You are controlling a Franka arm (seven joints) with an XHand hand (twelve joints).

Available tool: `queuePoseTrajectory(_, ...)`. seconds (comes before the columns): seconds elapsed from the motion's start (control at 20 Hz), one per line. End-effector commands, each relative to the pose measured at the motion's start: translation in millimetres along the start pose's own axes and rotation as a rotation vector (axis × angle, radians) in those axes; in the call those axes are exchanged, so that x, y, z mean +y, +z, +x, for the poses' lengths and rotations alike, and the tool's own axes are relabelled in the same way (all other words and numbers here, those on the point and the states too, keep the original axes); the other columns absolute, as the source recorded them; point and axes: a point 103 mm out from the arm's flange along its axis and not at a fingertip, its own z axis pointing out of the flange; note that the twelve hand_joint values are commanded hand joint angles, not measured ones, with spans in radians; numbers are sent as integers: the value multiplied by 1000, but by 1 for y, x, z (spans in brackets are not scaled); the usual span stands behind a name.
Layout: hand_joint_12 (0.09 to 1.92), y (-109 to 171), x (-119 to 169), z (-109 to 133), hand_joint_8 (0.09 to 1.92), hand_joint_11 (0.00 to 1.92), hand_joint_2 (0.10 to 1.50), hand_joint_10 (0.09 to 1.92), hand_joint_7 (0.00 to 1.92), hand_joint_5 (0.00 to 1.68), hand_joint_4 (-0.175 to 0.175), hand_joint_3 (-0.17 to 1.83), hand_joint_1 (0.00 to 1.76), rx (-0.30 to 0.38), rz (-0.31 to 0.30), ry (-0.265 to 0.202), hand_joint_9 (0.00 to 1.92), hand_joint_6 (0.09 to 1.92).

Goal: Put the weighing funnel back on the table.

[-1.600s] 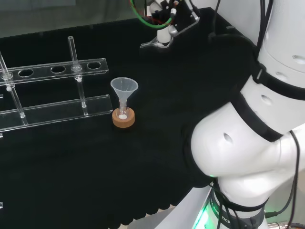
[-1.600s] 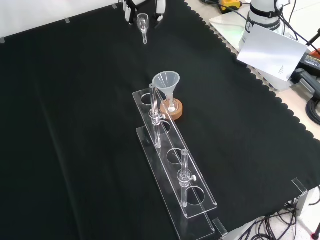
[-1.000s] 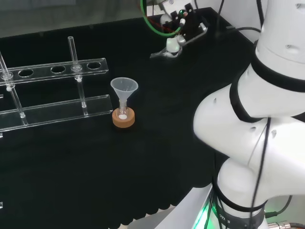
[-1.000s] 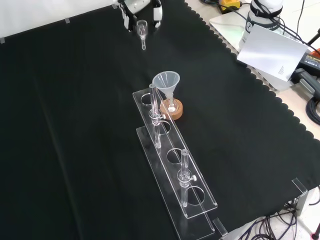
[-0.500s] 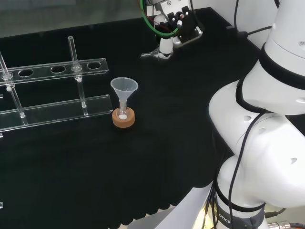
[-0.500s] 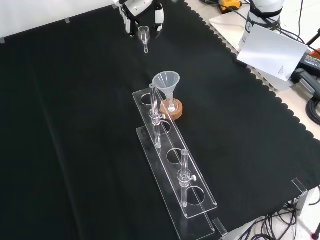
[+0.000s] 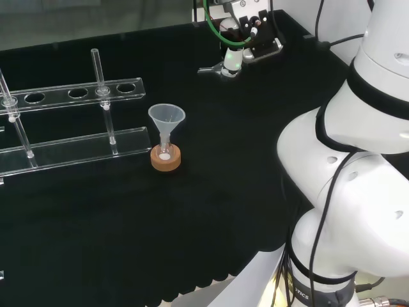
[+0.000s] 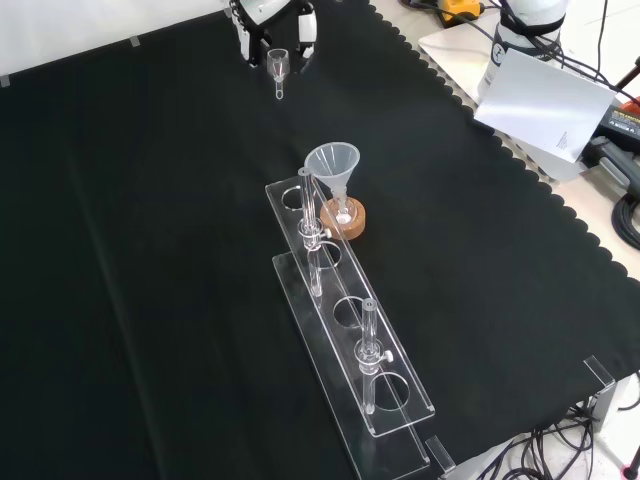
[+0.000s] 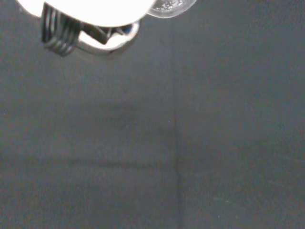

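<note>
Well, the weighing funnel (image 8: 277,68) is seen pinched by the hand (image 8: 262,10) in the front view; its stem is shown pointing left by the head view.

- No word, number or sign can be read on the black cloth (image 8: 150,250), the clear tube rack (image 8: 345,350) or the funnel (image 8: 333,162).
- Head view: the dark base band (image 7: 305,293) of the arm (image 7: 345,192) bears a few pale marks, perhaps lettering, too small to make out.
- Front view: the white card (image 8: 545,100) at the upper right shows a plain face, no print legible.
</note>
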Motion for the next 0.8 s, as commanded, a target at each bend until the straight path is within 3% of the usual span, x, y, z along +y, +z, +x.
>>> queuePoseTrajectory(0.05, 860, 30, 36, -12, 490, 1107, 624, 87, 1163, 1301, 175, 702, 1131, 120, -5, -42, 1487, 646)
queuePoseTrajectory(0.8, 862, 60, 82, -16, 492, 1106, 627, 87, 1158, 1297, 175, 700, 1130, 154, 24, -65, 1487, 652)
